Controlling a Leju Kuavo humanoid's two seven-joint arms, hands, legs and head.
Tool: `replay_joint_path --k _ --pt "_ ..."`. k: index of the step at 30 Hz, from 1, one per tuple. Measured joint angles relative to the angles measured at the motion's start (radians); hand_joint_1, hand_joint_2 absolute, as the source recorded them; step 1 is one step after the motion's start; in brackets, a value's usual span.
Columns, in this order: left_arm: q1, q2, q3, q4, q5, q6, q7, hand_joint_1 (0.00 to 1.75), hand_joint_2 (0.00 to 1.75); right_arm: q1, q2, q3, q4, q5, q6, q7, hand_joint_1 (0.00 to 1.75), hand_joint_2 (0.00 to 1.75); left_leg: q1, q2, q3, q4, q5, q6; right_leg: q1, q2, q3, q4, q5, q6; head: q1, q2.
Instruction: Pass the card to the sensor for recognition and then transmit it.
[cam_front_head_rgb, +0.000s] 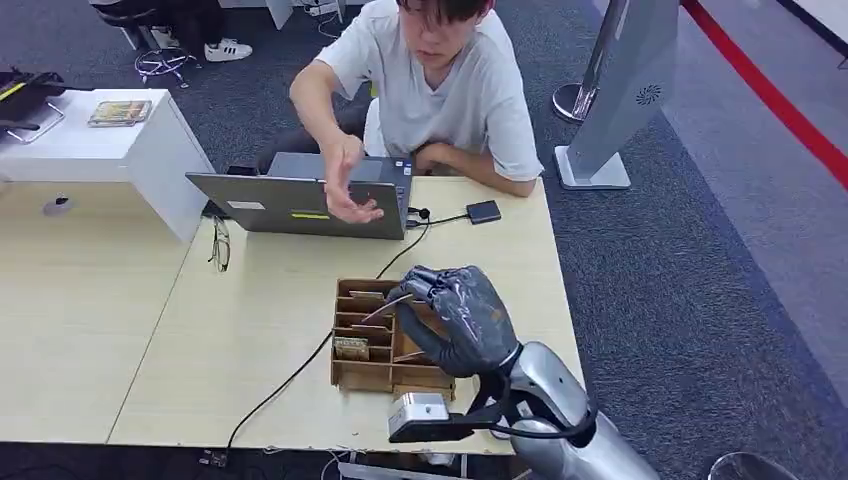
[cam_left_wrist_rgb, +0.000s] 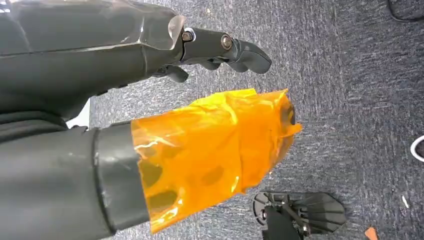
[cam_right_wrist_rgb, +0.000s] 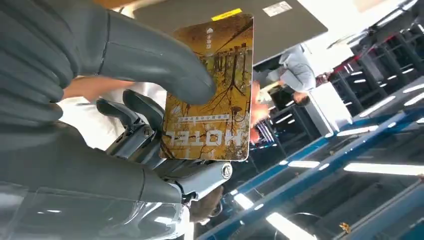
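Observation:
My right hand (cam_front_head_rgb: 462, 318) hovers well above the wooden card box (cam_front_head_rgb: 362, 372) on the table and pinches a yellow hotel card (cam_right_wrist_rgb: 212, 95) between its thumb (cam_right_wrist_rgb: 150, 52) and fingers. From the head view the card (cam_front_head_rgb: 385, 309) appears edge-on, sticking out of the hand toward the left. The small black sensor (cam_front_head_rgb: 483, 211) lies at the far side of the table, on a cable, well beyond the hand. My left hand (cam_left_wrist_rgb: 150, 75) hangs over grey carpet with nothing in it; orange film (cam_left_wrist_rgb: 220, 150) wraps its thumb.
A person (cam_front_head_rgb: 440, 90) sits behind the table with one hand (cam_front_head_rgb: 345, 185) raised over a grey laptop (cam_front_head_rgb: 300, 205). Glasses (cam_front_head_rgb: 220, 245) lie left of the laptop. A black cable (cam_front_head_rgb: 290, 380) crosses the table past the box. A white cabinet (cam_front_head_rgb: 110, 145) stands at the far left.

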Motion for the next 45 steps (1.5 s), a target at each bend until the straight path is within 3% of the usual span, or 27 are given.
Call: replay_joint_path --k 12,21,38,41,42,43,44,45 --pt "-0.001 -0.001 0.006 0.0 -0.013 -0.006 0.003 0.0 0.0 -0.034 0.03 0.018 0.019 0.017 0.008 0.026 1.75 1.75 0.0 0.0 0.0 0.0 0.0 0.0 0.0 0.0 0.0 0.0 0.0 0.0 0.0 0.0" --pt "-0.012 -0.002 0.006 -0.006 -0.037 -0.024 0.035 0.0 0.0 -0.082 0.078 0.025 0.074 0.054 0.017 0.108 1.75 1.75 0.0 0.0 0.0 0.0 0.0 0.0 0.0 0.0 0.0 0.0 0.0 0.0 0.0 0.0" --pt "-0.018 -0.008 0.006 -0.01 -0.053 -0.029 0.042 0.0 0.0 -0.104 0.116 0.027 0.137 0.055 0.016 0.138 1.75 1.75 0.0 0.0 0.0 0.0 0.0 0.0 0.0 0.0 0.0 0.0 0.0 0.0 0.0 0.0" --pt "-0.022 -0.009 0.006 -0.01 -0.059 -0.031 0.045 0.0 0.0 -0.109 0.127 0.026 0.151 0.055 0.016 0.147 1.54 1.75 0.0 0.0 0.0 0.0 0.0 0.0 0.0 0.0 0.0 0.0 0.0 0.0 0.0 0.0" --pt "-0.023 -0.01 0.006 -0.01 -0.062 -0.031 0.045 0.0 0.0 -0.111 0.13 0.026 0.156 0.054 0.019 0.151 1.29 1.75 0.0 0.0 0.0 0.0 0.0 0.0 0.0 0.0 0.0 0.0 0.0 0.0 0.0 0.0" --pt "-0.024 -0.01 0.006 -0.01 -0.064 -0.031 0.045 0.0 0.0 -0.113 0.133 0.026 0.16 0.053 0.024 0.156 0.4 1.75 0.0 0.0 0.0 0.0 0.0 0.0 0.0 0.0 0.0 0.0 0.0 0.0 0.0 0.0" --pt "-0.024 -0.011 0.006 -0.01 -0.066 -0.03 0.045 0.0 0.0 -0.114 0.135 0.026 0.164 0.052 0.029 0.159 0.0 1.75 0.0 0.0 0.0 0.0 0.0 0.0 0.0 0.0 0.0 0.0 0.0 0.0 0.0 0.0" --pt "-0.025 -0.012 0.006 -0.01 -0.068 -0.03 0.045 0.0 0.0 -0.116 0.136 0.026 0.168 0.051 0.034 0.16 0.0 0.0 0.0 0.0 0.0 0.0 0.0 0.0 0.0 0.0 0.0 0.0 0.0 0.0 0.0 0.0"
